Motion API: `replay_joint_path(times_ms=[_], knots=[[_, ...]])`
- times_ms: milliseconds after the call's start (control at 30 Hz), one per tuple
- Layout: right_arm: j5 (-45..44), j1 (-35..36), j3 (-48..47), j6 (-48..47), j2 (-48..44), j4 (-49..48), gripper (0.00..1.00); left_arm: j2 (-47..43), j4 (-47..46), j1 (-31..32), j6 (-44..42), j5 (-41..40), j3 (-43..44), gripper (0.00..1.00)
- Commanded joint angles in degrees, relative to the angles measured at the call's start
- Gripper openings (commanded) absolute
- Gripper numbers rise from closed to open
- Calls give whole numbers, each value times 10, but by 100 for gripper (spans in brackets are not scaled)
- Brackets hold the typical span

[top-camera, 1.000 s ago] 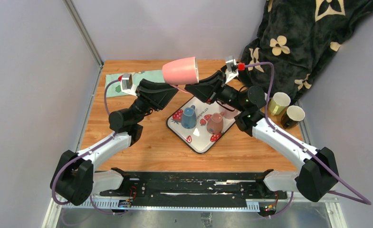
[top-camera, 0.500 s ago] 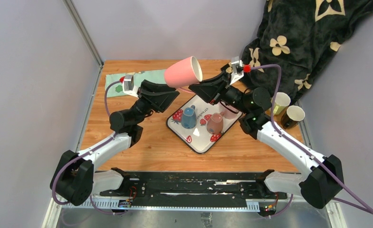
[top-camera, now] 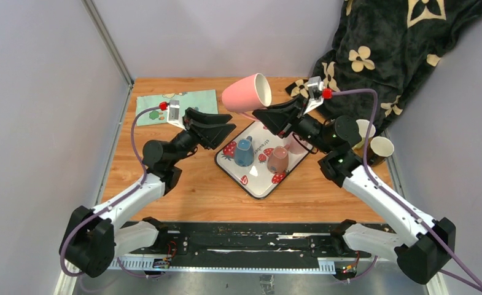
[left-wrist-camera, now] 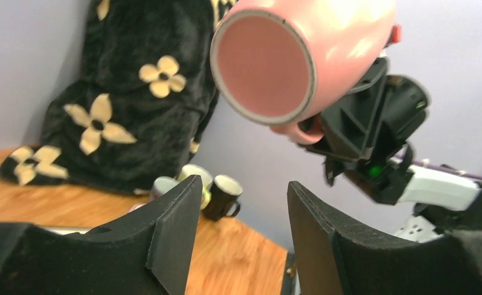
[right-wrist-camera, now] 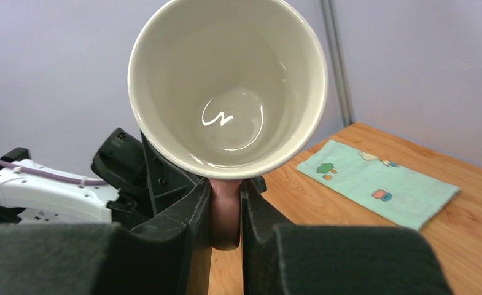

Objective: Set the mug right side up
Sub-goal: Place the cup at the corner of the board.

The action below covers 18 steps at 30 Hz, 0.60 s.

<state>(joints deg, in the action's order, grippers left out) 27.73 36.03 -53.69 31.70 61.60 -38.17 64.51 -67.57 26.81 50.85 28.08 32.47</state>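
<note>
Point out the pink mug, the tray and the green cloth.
pink mug (top-camera: 241, 98), top view, outer wall.
tray (top-camera: 261, 184), top view, bare patch near front corner.
green cloth (top-camera: 192, 98), top view, right half.

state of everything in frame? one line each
pink mug: in the air, tilted, held by its handle
right gripper: shut on the pink mug's handle
left gripper: open, empty, clear of the mug
blue cup: upside down on the tray
brown cup: upside down on the tray
yellow mug: upright, partly hidden
black mug: upright
green cloth: spread flat
</note>
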Motion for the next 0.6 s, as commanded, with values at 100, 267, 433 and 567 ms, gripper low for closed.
replay_joint_path(times_ms=[100, 267, 433, 567], knots=[[-176, 4, -12, -135, -102, 162, 0, -83, 333, 0, -223, -50, 58, 59], [-329, 4, -13, -203, -161, 300, 0, -98, 437, 0, -283, -86, 80, 61], [-484, 3, -3, -242, -210, 410, 0, -111, 486, 0, -317, -110, 85, 64], [-579, -2, 3, -258, -229, 484, 0, -116, 531, 0, -345, -134, 93, 66]])
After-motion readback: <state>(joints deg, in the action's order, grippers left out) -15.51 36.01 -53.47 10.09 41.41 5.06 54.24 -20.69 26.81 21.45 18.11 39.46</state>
